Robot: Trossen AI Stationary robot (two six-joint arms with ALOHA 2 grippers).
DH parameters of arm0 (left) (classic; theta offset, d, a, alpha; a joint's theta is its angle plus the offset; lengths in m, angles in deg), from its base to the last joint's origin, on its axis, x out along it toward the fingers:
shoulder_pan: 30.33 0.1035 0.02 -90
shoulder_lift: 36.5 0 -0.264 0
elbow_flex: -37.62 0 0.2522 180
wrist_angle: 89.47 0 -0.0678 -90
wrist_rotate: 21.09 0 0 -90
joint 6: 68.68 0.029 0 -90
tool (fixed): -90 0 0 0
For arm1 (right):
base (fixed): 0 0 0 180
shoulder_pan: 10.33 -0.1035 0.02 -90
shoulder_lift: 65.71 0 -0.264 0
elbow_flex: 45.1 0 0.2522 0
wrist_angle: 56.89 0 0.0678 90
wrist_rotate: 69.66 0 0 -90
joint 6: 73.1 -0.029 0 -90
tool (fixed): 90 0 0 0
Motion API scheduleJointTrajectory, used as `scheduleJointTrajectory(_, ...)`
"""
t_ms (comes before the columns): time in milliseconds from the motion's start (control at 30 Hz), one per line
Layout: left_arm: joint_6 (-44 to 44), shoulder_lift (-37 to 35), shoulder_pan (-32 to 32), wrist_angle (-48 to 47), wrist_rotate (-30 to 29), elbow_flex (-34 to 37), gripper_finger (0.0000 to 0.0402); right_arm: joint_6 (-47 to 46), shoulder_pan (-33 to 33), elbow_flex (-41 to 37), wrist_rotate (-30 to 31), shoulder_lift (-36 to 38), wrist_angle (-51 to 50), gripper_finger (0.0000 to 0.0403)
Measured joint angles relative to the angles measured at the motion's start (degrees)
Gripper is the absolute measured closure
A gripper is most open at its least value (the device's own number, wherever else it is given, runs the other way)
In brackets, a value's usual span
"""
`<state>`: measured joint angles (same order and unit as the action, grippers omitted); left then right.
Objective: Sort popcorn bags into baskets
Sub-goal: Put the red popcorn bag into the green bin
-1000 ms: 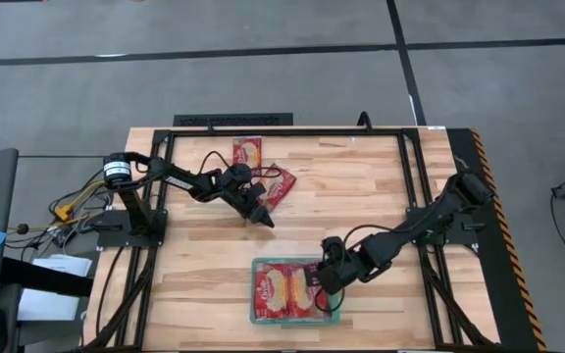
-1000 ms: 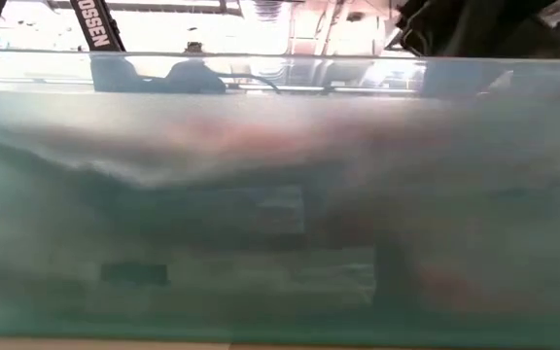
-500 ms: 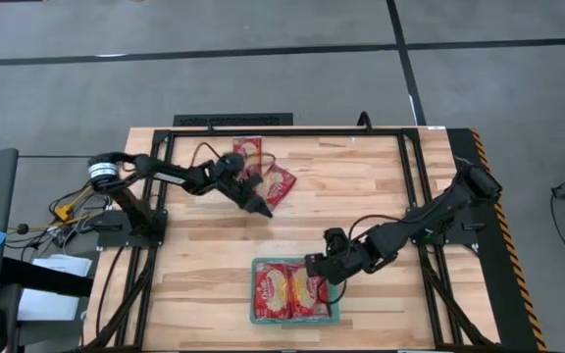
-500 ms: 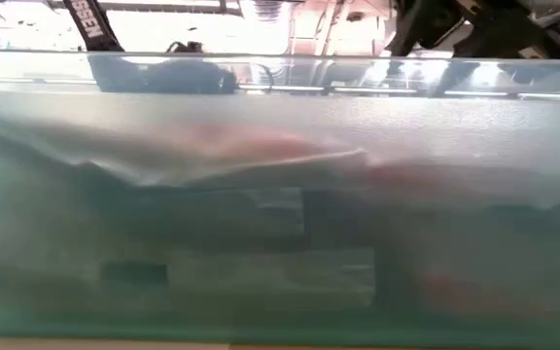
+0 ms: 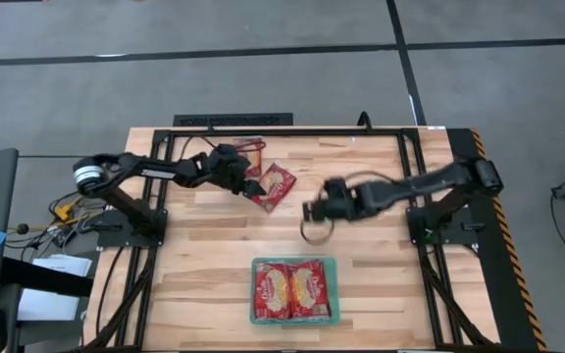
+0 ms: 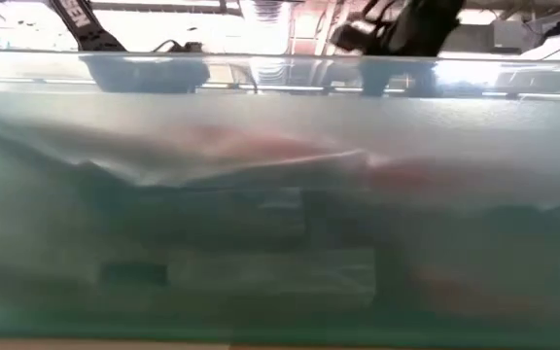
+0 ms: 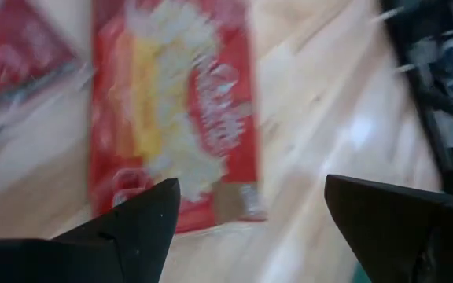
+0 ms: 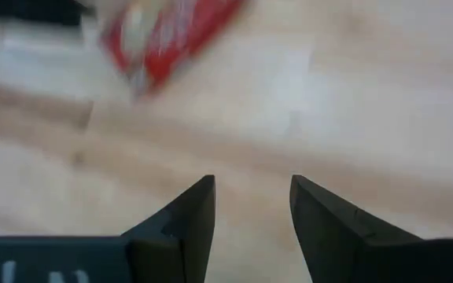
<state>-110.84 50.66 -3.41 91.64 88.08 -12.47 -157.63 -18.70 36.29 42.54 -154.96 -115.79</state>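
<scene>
The teal basket (image 5: pixel 254 316) sits at the table's 6 o'clock edge with two popcorn bags (image 5: pixel 291 291) lying flat side by side inside it. Two more bags stay outside, toward 11 o'clock from the table's centre: one (image 5: pixel 279 182) tilted on the bare wood, the other (image 5: pixel 253 147) mostly hidden under the left arm. The left gripper (image 5: pixel 259 188) hovers over the tilted bag with its fingers (image 7: pixel 136 228) spread wide apart (the bag lies mostly up and left of the gap in its wrist view). The right gripper (image 5: pixel 311 210) hangs over bare wood near the table's centre, at 12 o'clock from the basket, fingers (image 8: pixel 187 220) parted and holding nothing.
</scene>
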Motion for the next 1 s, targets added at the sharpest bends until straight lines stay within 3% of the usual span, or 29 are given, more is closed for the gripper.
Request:
scheduleJointTrajectory(167, -2.0, 7.5, 0.7, 5.2, -0.9, -0.1, 0.0097, 12.2, 11.1, 0.1, -5.0, -3.6, 9.9, 0.0202)
scheduleJointTrajectory(300, -2.5, 12.0, 1.2, 7.5, -1.3, -0.2, 0.0097, 15.3, 16.2, 0.1, -8.0, -6.8, 15.9, 0.0180)
scheduleJointTrajectory(467, -3.1, 14.9, 1.3, 9.3, 0.7, -0.4, 0.0098, 12.8, 19.1, 0.1, -9.0, -12.2, 21.6, 0.0162)
scheduleJointTrajectory(600, -2.2, 14.6, 0.7, 8.7, -1.0, -0.4, 0.0098, 10.1, 20.2, 0.0, -10.4, -16.7, 24.6, 0.0161)
scheduleJointTrajectory(1000, -2.7, 15.0, 0.1, 8.8, 0.2, -0.4, 0.0098, 2.3, 22.8, 1.5, -20.5, -27.9, 39.1, 0.0166)
